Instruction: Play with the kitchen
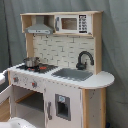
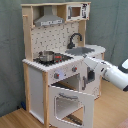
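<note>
My arm (image 2: 111,73) is clad in smooth white shells, rounded and tube-like, glossy where the light falls on them; in the second exterior view it shows as a thick white segment, widening to a bulbous joint housing at the second exterior view's right edge; a darker grey band marks the seam between two of its segments near that edge; toward my wrist the white casing narrows and stays white to light grey; in the first exterior view only slivers of my white casing (image 1: 4,76) show at the first exterior view's left edge, curved and pale.
</note>
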Tool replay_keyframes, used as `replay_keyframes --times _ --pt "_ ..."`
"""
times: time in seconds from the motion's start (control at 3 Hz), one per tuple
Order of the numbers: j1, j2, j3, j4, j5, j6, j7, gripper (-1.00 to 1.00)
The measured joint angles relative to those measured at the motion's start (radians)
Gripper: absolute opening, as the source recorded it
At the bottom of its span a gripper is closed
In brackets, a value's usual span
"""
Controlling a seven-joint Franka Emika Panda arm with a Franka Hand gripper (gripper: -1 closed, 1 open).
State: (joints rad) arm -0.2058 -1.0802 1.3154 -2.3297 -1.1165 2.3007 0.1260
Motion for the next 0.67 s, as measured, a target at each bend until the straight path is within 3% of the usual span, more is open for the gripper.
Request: replay_keyframes --times 0.33,0.67 --pt "0.021 0.003 -0.008 -0.087 0.0 0.047 -0.018 1.0" --pt "-0.007 0.003 -0.022 -0.136 0.0 0.133 -0.045 1.0"
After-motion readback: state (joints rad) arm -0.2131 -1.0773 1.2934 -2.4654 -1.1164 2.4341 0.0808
